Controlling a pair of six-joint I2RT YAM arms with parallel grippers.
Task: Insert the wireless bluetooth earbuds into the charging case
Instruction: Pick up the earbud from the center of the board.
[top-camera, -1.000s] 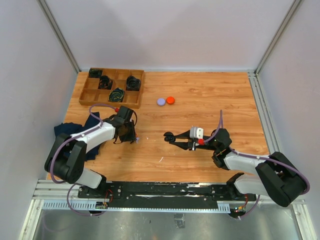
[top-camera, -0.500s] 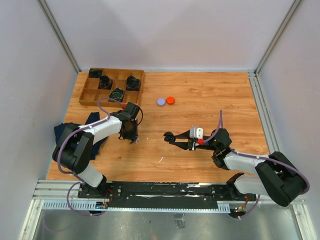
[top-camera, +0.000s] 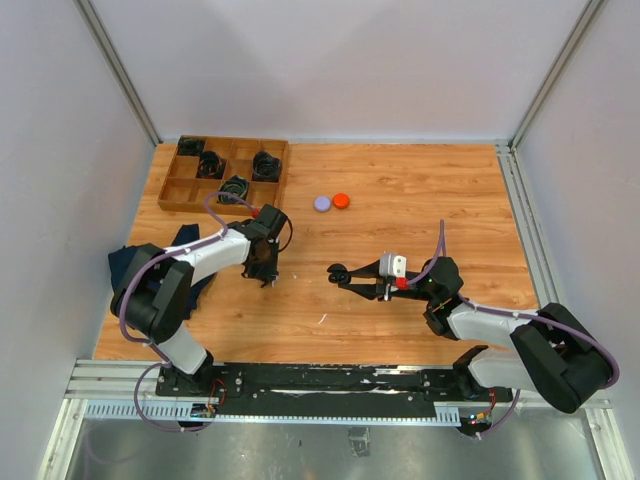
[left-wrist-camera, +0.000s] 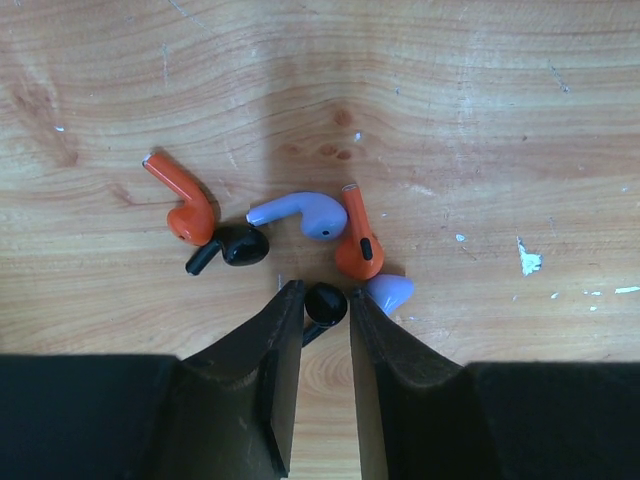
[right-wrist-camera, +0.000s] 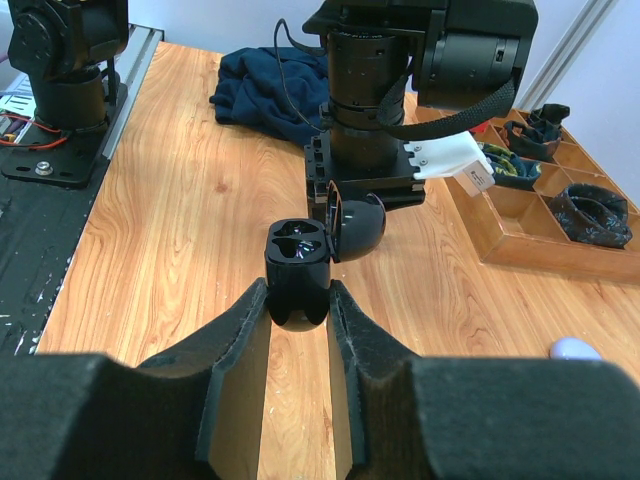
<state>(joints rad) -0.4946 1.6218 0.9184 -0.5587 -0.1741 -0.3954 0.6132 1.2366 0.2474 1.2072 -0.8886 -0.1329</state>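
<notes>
1. Left claw (left-wrist-camera: 320, 308) pinches 1 black earbud (left-wrist-camera: 326, 299) lying on the desk (left-wrist-camera: 480, 120).
2. Just beyond its tips lie 2 orange earbuds (left-wrist-camera: 186, 206), 2 purple earbuds (left-wrist-camera: 305, 213) and a second black earbud (left-wrist-camera: 238, 246).
3. Right claw (right-wrist-camera: 298, 302) pinches the charging case (right-wrist-camera: 298, 262), which has its lid open.

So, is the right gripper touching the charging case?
Touching. The right wrist view shows the open black charging case squeezed between both fingers of the right gripper, no gap either side.

Left arm (top-camera: 205, 258) swinging right, elbow pulling in toward base, wrist shifting right and slightly farther. Left gripper (top-camera: 268, 278) jaws narrowing onto black earbud (left-wrist-camera: 325, 303).
</notes>
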